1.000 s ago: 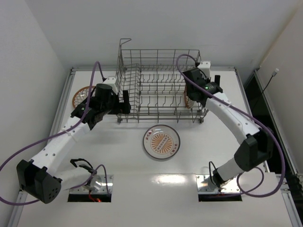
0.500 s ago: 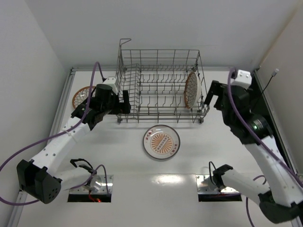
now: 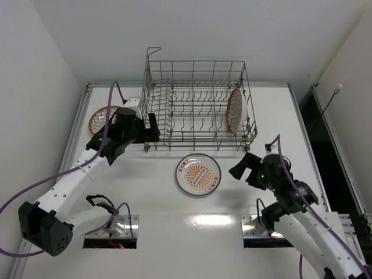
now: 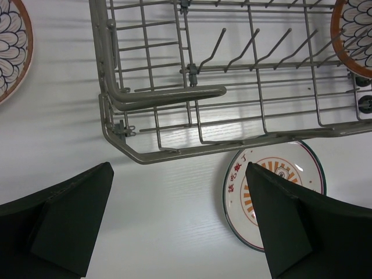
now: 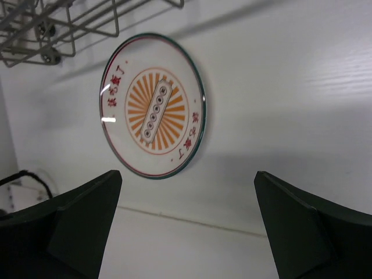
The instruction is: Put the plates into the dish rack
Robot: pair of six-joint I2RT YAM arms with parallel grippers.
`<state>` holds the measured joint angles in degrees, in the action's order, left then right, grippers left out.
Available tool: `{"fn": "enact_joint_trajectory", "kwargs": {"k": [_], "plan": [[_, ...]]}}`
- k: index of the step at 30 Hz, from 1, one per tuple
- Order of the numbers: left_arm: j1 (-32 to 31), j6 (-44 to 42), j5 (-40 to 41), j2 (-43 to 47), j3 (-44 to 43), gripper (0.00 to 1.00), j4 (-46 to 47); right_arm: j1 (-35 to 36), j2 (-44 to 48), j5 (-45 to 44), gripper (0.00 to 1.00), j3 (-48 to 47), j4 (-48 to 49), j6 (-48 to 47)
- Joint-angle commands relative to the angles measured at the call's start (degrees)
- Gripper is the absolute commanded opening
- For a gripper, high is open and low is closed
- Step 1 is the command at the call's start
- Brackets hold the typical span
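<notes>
Top view: grey wire rack, tined, far-centre on the white table, one lattice plate on edge at its right end, a second lattice plate flat to its left, and a sunburst plate flat just in front.

Left wrist: left gripper spread wide and empty (dark wedge fingers) near the rack's corner, with the sunburst plate's red lettering visible.

Right wrist: right gripper likewise wide and empty, and the glossy, round, dark-rimmed sunburst plate seen whole.

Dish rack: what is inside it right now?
One petal-patterned plate stands on edge at the rack's right end; the other tines look bare. Rack wires cover parts of the plate.
</notes>
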<state>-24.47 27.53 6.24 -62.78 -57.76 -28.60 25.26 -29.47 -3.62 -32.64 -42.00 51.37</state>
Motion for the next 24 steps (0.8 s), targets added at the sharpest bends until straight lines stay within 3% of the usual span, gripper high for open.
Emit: {"fn": "enact_joint_trajectory", "kwargs": {"k": [1,7,12,24], "plan": [[-0.6,1.2,-0.7,2.1,-0.1,1.00,2.7,-0.1,6.6,10.8,0.98,7.8,8.1,11.2],[-0.6,1.2,-0.7,3.1,1.0,1.00,1.6,-0.1,13.0,14.8,0.98,19.4,14.3,18.8],[-0.6,1.2,-0.7,4.2,1.6,1.00,1.1,-0.1,14.4,19.0,0.99,28.2,26.2,27.4],[-0.6,0.7,-0.2,4.8,1.6,1.00,0.0,-1.2,-0.5,21.4,0.95,31.7,38.3,27.3]]}}
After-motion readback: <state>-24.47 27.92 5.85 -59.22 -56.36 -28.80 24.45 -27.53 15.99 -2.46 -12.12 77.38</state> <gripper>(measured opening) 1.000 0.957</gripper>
